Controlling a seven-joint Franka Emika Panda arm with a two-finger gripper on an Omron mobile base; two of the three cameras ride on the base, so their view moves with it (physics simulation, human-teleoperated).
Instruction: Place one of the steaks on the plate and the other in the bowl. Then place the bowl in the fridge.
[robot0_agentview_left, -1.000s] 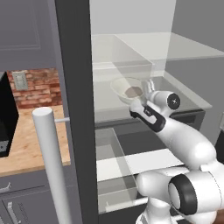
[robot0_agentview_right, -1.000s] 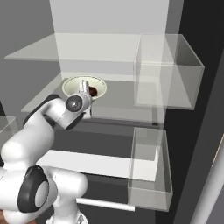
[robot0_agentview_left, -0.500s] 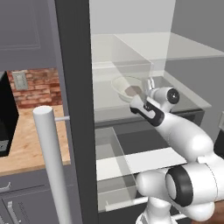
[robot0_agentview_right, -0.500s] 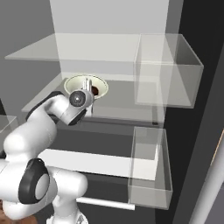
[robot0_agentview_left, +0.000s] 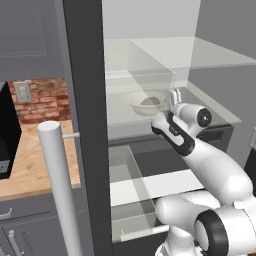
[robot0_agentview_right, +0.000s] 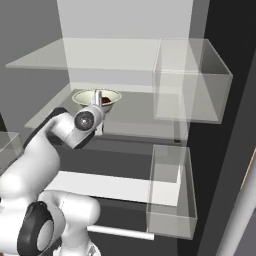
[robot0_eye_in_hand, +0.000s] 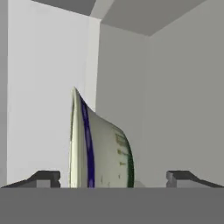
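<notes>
Glossy glazed bowl (robot0_agentview_left: 145, 101) on clear glass shelf (robot0_agentview_left: 210, 107).

A: What is hiding in the bowl (robot0_agentview_left: 146, 101)?

B: A steak (robot0_agentview_left: 150, 101) is lying in it. The bowl's rim is covering most of it, so I am seeing just a dark patch. I cannot tell which steak it is.

A: And from the right side?

B: There the gripper (robot0_agentview_right: 98, 98) is standing in front of the bowl (robot0_agentview_right: 85, 97) and is blocking its middle. Only a bit of dark red steak (robot0_agentview_right: 105, 100) is peeking out beside it.

A: What about the hand camera?

B: The grey band is cutting off the bowl's (robot0_eye_in_hand: 100, 148) lower part. The fingertips (robot0_eye_in_hand: 46, 177) are just poking up, one on each side.

A: And the fridge (robot0_agentview_left: 85, 125)?

B: The picture's edges are cutting off its top and bottom.
</notes>
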